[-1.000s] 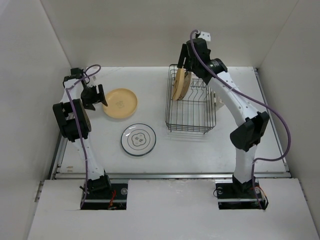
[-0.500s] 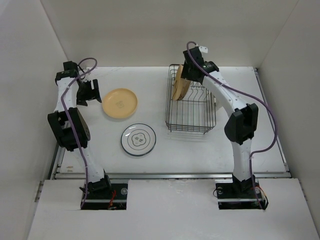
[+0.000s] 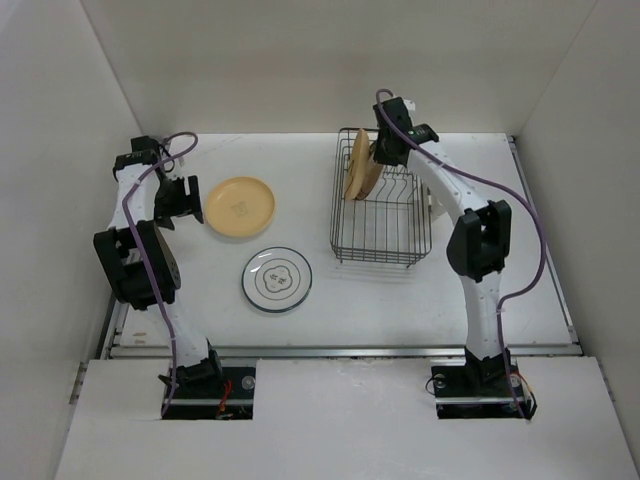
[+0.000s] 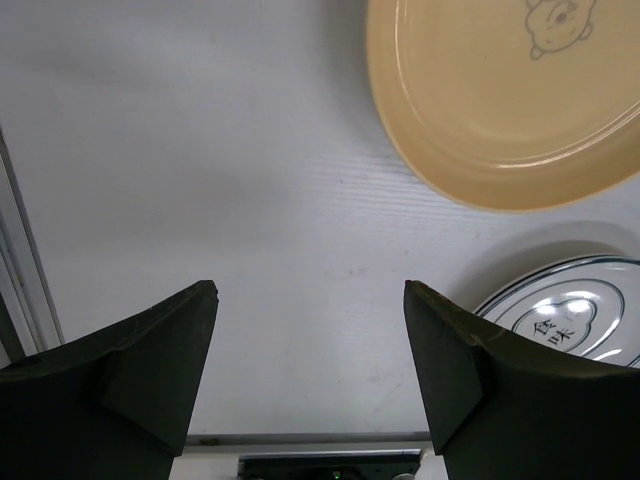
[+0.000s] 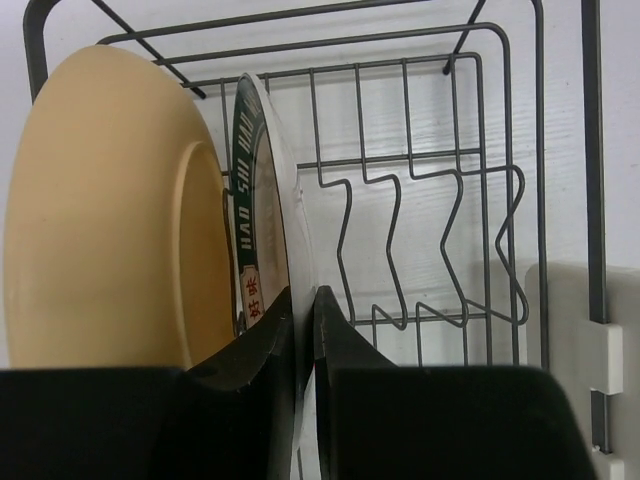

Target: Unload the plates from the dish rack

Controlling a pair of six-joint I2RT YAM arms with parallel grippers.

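Note:
The dark wire dish rack [image 3: 384, 232] stands at the back right, with two plates upright in its left end. They are a cream plate [image 5: 110, 210] and, right of it, a white plate with a dark-teal rim [image 5: 262, 190]. My right gripper [image 5: 305, 300] reaches down from above and is shut on the teal-rimmed plate's edge; from above it [image 3: 380, 158] sits over the rack's back left. An orange-yellow plate [image 3: 240, 207] and a white ringed plate [image 3: 277, 279] lie flat on the table. My left gripper [image 4: 310, 300] hangs open and empty left of the orange-yellow plate [image 4: 500, 110].
A small cream plastic holder [image 5: 570, 350] is clipped to the rack's right side. Bare divider prongs [image 5: 400, 230] fill the rest of the rack. White walls close in at the back and both sides. A metal rail [image 4: 20, 270] runs along the table's left edge.
The right gripper came down onto the teal-rimmed plate and shut on its edge. The left arm drew back a little from the orange-yellow plate, still open.

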